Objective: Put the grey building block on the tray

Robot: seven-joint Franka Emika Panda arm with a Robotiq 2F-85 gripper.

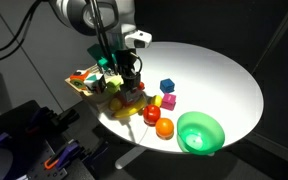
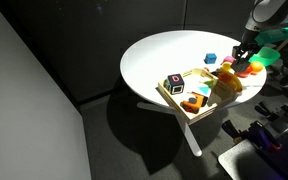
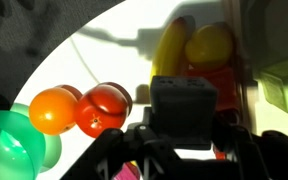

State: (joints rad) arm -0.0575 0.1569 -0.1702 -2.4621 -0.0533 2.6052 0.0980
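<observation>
- The gripper [image 1: 131,77] is closed on the grey block [image 3: 188,103]; in the wrist view its jaws press the block's two sides.
- The block hangs clear of the white table [image 1: 219,70], at the fruit end of the tray [image 2: 172,100].
- I cannot tell whether it is over the rim.
- An orange [image 3: 52,110] and a tomato [image 3: 105,108] lie touching, beside the green bowl [image 1: 200,133].
- The blue cube [image 1: 167,86] sits apart on the table.

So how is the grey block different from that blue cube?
The grey block is dull grey and sits in the gripper; the blue cube is bright blue and lies free on the white table. Both are small, boxy blocks.
</observation>
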